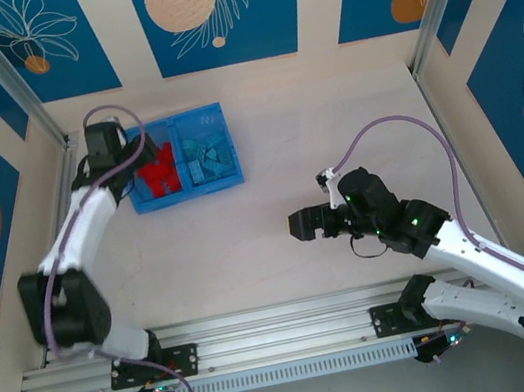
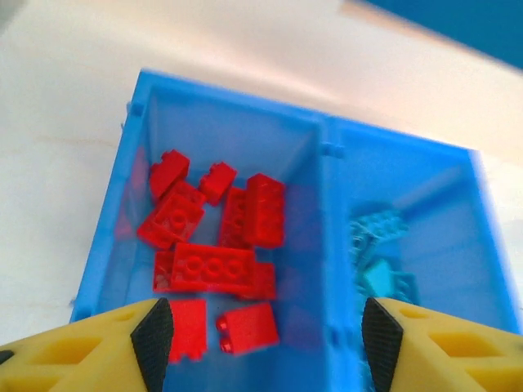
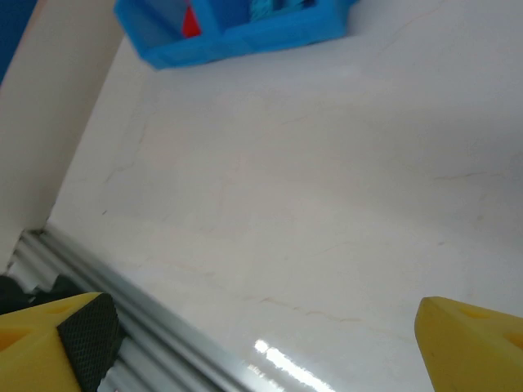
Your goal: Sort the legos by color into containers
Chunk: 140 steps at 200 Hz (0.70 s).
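Note:
The blue two-compartment tray (image 1: 228,177) sits at the back left of the table. Several red bricks (image 2: 214,266) lie in its left compartment and light blue bricks (image 2: 377,245) in its right one; from above, the red bricks (image 1: 158,172) and the teal bricks (image 1: 208,155) show side by side. My left gripper (image 2: 266,343) hovers open above the tray (image 2: 327,155), nothing between its fingers. My right gripper (image 1: 304,224) is open over bare table at mid-right, far from the tray (image 3: 245,37).
An aluminium rail (image 1: 283,316) runs along the near edge of the table. Patterned walls close in the back and sides. A metal rail edge (image 3: 147,314) shows at the lower left of my right wrist view.

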Available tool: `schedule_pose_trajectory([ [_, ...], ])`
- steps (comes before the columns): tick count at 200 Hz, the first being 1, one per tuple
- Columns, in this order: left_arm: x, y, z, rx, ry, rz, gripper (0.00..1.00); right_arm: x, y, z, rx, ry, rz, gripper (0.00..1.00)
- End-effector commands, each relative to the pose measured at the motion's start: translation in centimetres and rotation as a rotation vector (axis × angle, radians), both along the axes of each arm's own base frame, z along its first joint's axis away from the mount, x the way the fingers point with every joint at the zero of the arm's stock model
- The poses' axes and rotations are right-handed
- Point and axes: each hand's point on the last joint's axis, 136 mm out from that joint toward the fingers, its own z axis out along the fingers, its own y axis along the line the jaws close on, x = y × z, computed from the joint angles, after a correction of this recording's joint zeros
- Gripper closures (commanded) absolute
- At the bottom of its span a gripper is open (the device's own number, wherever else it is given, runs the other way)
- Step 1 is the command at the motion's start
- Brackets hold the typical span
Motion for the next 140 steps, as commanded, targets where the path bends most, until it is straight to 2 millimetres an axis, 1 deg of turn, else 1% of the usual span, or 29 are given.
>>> schedule_pose_trajectory([
  [1, -5.1, -3.6, 5.2, 0.095, -0.211, -0.095, 0.35, 2.8, -4.0, 0.4, -0.119, -0.113, -0.197, 0.05],
  [12, -7.9, -4.7, 4.9, 0.167, -0.242, -0.135, 0.35, 3.9, -6.1, 0.3, -0.187, -0.156, -0.280, 0.05],
  [23, -10.2, -5.0, 3.4, 0.213, -0.245, -0.160, 0.35, 5.0, -8.5, 0.0, -0.264, -0.194, -0.374, 0.05],
  [33, -11.9, -4.4, 1.8, 0.246, -0.236, -0.154, 0.35, 5.9, -10.9, -0.2, -0.339, -0.225, -0.469, 0.04],
  [41, -12.9, -3.6, 0.1, 0.273, -0.224, -0.142, 0.35, 6.5, -13.0, -0.3, -0.408, -0.263, -0.541, 0.05],
  [43, -13.0, -3.5, -0.3, 0.279, -0.222, -0.142, 0.35, 6.5, -13.0, -0.3, -0.408, -0.263, -0.541, 0.05],
  [45, -13.2, -3.3, -0.7, 0.285, -0.223, -0.138, 0.35, 6.7, -13.5, -0.6, -0.427, -0.271, -0.560, 0.05],
  [46, -13.3, -3.2, -0.9, 0.289, -0.222, -0.137, 0.35, 6.8, -13.7, -0.4, -0.434, -0.280, -0.565, 0.05],
  [54, -13.8, -2.6, -2.4, 0.315, -0.224, -0.122, 0.35, 7.4, -15.0, -1.0, -0.491, -0.315, -0.595, 0.04],
  [67, -13.9, -2.1, -4.1, 0.361, -0.240, -0.118, 0.32, 8.3, -17.3, -1.9, -0.574, -0.365, -0.664, 0.04],
  [70, -13.8, -2.0, -4.5, 0.369, -0.240, -0.119, 0.30, 8.6, -17.8, -2.0, -0.585, -0.378, -0.683, 0.03],
  [83, -13.3, -2.0, -5.8, 0.405, -0.230, -0.122, 0.22, 9.4, -19.3, -3.8, -0.613, -0.402, -0.708, 0.02],
  [97, -12.3, -1.5, -7.4, 0.450, -0.194, -0.103, 0.11, 10.4, -20.0, -5.7, -0.555, -0.399, -0.698, 0.01],
  [106, -11.6, -0.7, -8.4, 0.459, -0.167, -0.062, 0.06, 11.1, -20.3, -6.4, -0.512, -0.395, -0.691, 0.01],
  [108, -11.5, -0.5, -8.5, 0.455, -0.163, -0.052, 0.05, 11.1, -20.4, -6.9, -0.510, -0.384, -0.687, 0.01],
  [109, -11.4, -0.4, -8.7, 0.455, -0.159, -0.047, 0.05, 11.3, -20.4, -6.7, -0.502, -0.392, -0.689, 0.01],
  [118, -10.9, 0.6, -9.6, 0.428, -0.138, -0.011, 0.02, 12.0, -20.7, -7.2, -0.483, -0.396, -0.688, 0.01],
  [126, -10.6, 1.2, -9.8, 0.394, -0.121, -0.001, 0.01, 12.8, -21.0, -7.8, -0.471, -0.396, -0.681, 0.01],
  [140, -9.9, 1.6, -9.3, 0.347, -0.187, -0.004, 0.00, 14.2, -21.1, -8.6, -0.436, -0.404, -0.667, 0.01],
])
